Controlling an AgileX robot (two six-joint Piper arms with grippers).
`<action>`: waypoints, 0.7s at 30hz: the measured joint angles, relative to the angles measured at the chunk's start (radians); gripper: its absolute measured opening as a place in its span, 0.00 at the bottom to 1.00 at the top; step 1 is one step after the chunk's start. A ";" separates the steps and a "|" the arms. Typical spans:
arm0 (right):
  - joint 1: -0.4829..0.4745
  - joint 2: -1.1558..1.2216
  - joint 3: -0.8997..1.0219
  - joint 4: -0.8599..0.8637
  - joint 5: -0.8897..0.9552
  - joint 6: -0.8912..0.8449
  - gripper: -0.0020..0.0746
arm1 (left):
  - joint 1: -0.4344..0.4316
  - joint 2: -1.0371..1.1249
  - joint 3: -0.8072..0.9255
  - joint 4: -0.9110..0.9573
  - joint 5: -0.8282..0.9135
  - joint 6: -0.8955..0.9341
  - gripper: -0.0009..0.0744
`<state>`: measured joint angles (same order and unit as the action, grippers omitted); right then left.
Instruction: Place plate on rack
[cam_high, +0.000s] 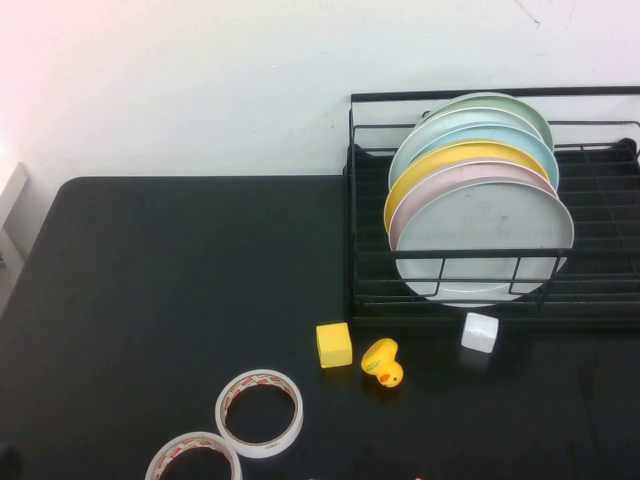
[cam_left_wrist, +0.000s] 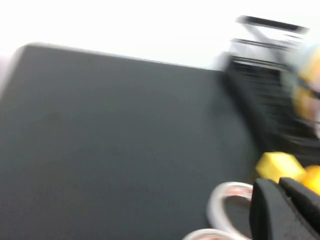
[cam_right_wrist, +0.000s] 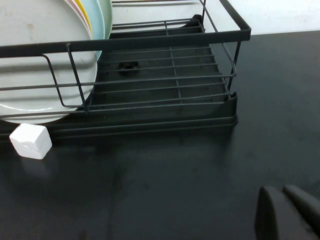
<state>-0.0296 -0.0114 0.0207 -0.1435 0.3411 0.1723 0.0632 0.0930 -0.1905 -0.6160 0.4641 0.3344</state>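
The pale grey plate (cam_high: 485, 240) stands upright at the front of the black wire rack (cam_high: 600, 180), leaning against a row of coloured plates. It also shows in the right wrist view (cam_right_wrist: 40, 60), behind the rack's front rail (cam_right_wrist: 150, 37). Neither gripper shows in the high view. My left gripper (cam_left_wrist: 279, 182) shows only in its wrist view, shut and empty, high over the table near the tape rolls. My right gripper (cam_right_wrist: 281, 190) is shut and empty over the black table, in front of the rack's right end.
Pink (cam_high: 470, 172), yellow (cam_high: 455, 155), pale blue (cam_high: 470, 133) and green (cam_high: 520, 108) plates stand behind the grey one. A yellow cube (cam_high: 334, 344), a yellow duck (cam_high: 383, 362) and a white cube (cam_high: 480, 332) lie before the rack. Two tape rolls (cam_high: 259, 412) (cam_high: 193, 458) lie at the front.
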 joint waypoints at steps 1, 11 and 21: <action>0.000 0.000 0.000 0.000 0.000 0.000 0.02 | 0.000 0.000 0.012 0.082 -0.023 -0.116 0.01; 0.000 0.000 0.000 0.000 0.001 0.000 0.02 | 0.000 -0.102 0.209 0.591 -0.339 -0.696 0.01; 0.000 0.000 0.000 -0.002 0.002 0.000 0.02 | -0.039 -0.104 0.211 0.696 -0.310 -0.594 0.01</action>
<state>-0.0296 -0.0114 0.0207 -0.1454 0.3435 0.1723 0.0242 -0.0110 0.0205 0.0797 0.1538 -0.2595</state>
